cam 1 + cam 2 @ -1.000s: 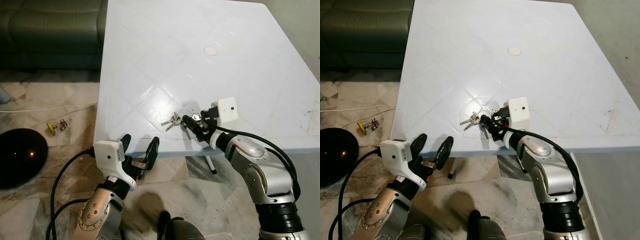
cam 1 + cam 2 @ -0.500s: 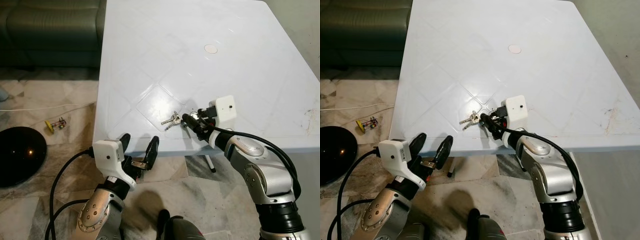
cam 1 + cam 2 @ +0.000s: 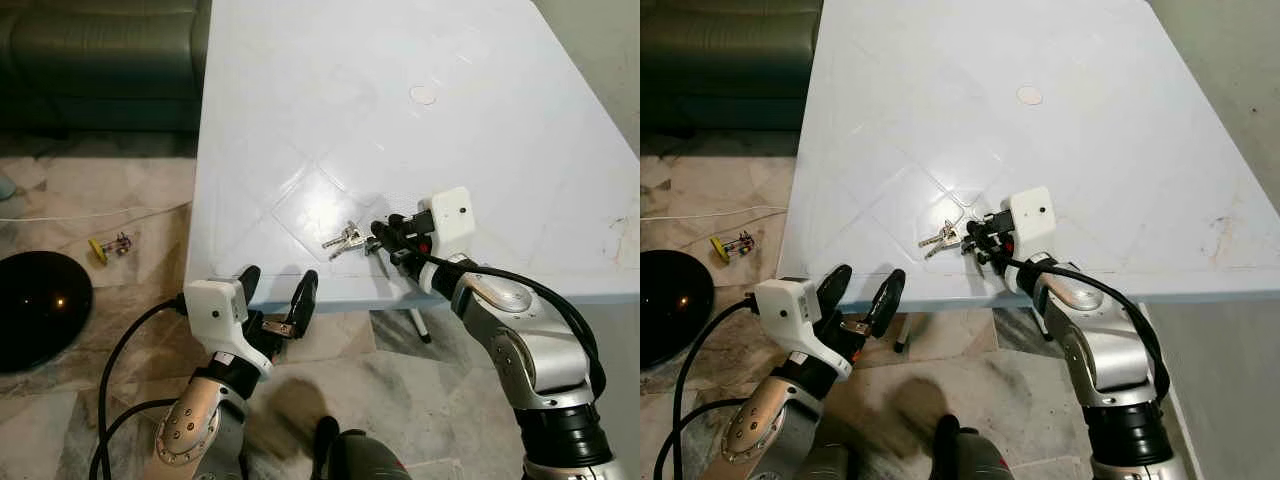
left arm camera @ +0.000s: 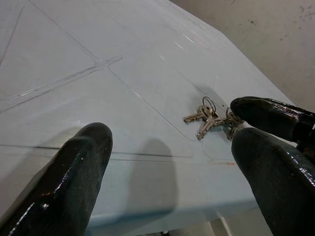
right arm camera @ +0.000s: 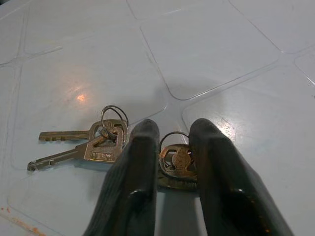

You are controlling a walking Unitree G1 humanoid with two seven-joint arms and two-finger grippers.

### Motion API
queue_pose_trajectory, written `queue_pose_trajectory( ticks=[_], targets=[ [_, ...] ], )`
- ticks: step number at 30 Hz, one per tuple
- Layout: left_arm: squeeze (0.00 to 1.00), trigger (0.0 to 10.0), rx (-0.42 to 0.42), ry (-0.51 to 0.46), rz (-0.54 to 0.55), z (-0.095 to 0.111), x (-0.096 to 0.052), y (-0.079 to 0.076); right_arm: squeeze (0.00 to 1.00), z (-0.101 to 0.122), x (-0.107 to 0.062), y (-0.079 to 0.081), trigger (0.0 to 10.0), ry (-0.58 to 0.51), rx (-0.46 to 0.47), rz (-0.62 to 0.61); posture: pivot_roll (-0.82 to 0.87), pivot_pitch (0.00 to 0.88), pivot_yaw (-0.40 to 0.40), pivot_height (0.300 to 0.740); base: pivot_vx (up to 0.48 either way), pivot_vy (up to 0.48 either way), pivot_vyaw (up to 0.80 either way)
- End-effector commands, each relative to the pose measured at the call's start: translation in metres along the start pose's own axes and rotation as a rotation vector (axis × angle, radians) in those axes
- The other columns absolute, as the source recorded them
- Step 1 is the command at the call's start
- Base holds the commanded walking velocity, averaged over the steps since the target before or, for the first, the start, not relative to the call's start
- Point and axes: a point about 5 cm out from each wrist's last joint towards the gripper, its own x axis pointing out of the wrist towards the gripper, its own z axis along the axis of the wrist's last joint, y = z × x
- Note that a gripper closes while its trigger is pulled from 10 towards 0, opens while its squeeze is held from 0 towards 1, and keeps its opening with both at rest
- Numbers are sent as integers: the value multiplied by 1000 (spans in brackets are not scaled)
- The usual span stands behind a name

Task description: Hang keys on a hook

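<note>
Bunch of small silver-and-brass metal keys point(image 5: 106, 142) on thin wire rings: lying flat near the front edge of the glossy white moulded-plastic tabletop point(image 3: 330, 90), not yet lifted. Right claw point(image 5: 172, 162) is closing narrowly around the brass tag. Left claw point(image 3: 275, 300) is hovering spread at the edge. Lifting and hanging remain.
</note>
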Motion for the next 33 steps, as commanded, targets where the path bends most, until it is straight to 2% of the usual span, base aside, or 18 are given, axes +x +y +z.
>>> queue_pose_trajectory(
  ticks=[1,2,3,4,15,25,27,29,33],
  targets=[
    [0,10000,-48,79,19,-16,-4,-3,0,-1,-1,-1,10000,7,-9,-2,169,322,-138,740,0,0,0],
    [0,10000,-49,79,20,-16,-4,-3,0,0,0,-1,10000,1,-8,-8,169,322,-138,740,0,0,0],
    [0,10000,-49,79,20,-16,-4,-3,16,2,0,-1,10000,-27,36,-4,170,323,-139,740,0,0,0],
    [0,10000,-50,78,20,-16,-4,-3,1000,5,1,-2,10000,-50,57,-19,170,323,-139,740,0,0,0],
    [0,10000,-54,77,22,-17,-4,-5,1000,11,3,-3,10000,-80,84,-38,170,323,-141,740,0,0,0],
    [0,10000,-53,77,22,-17,-4,-5,1000,10,3,0,10000,-72,72,-22,172,322,-141,740,0,0,0],
    [0,10000,-53,77,22,-17,-4,-5,1000,8,3,1,10000,-48,75,-12,173,321,-140,740,0,0,0],
    [0,10000,-54,77,21,-17,-4,-5,1000,10,2,3,10000,-66,96,23,173,321,-140,740,0,0,0],
    [0,10000,-55,75,20,-17,-4,-6,1000,14,0,10,10000,-111,78,72,174,319,-143,740,0,0,0]
  ],
)
